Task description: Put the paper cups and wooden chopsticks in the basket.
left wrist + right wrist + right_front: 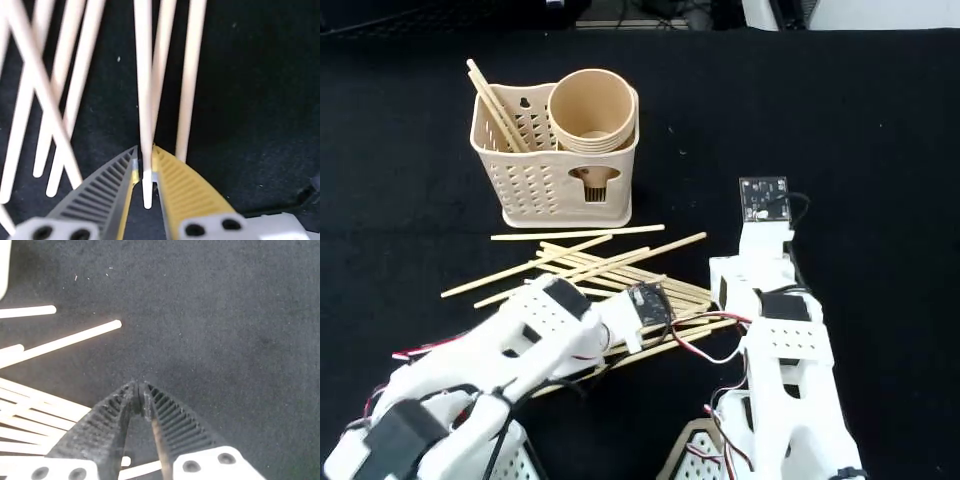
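Note:
A beige basket stands at the back left. It holds stacked paper cups and a few wooden chopsticks. In front of it, a pile of loose chopsticks lies on the black cloth. My left arm comes in from the lower left over the pile's near edge. My left gripper is shut on the end of one chopstick, with other chopsticks lying on either side. My right gripper is shut with nothing in it, low over bare cloth just right of the chopstick ends.
The right arm stands to the right of the pile. Black cloth covers the table, with open room to the right and behind. A corner of the basket shows in the right wrist view.

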